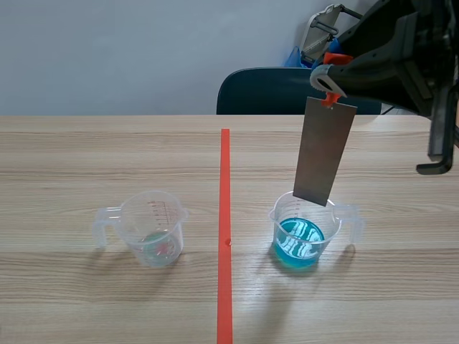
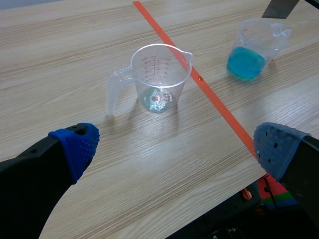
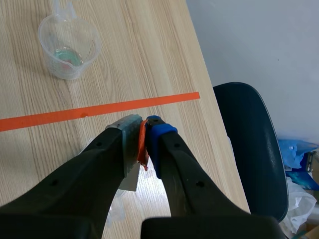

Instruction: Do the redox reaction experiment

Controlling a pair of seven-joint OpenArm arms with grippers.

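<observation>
Now right pincer [image 3: 142, 135] clamps metal strip [image 1: 324, 154] over blue-liquid cup [image 1: 305, 236]; left pincer [image 2: 177, 145] spread wide

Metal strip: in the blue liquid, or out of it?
Out: the metal strip's lower end hangs near the beaker's rim, above the blue liquid.

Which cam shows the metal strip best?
Scene view: the whole metal strip hangs from the orange clip in the right gripper, lower end at the blue beaker rim. Left wrist catches only a corner; right wrist sees it foreshortened under the fingers.
</observation>
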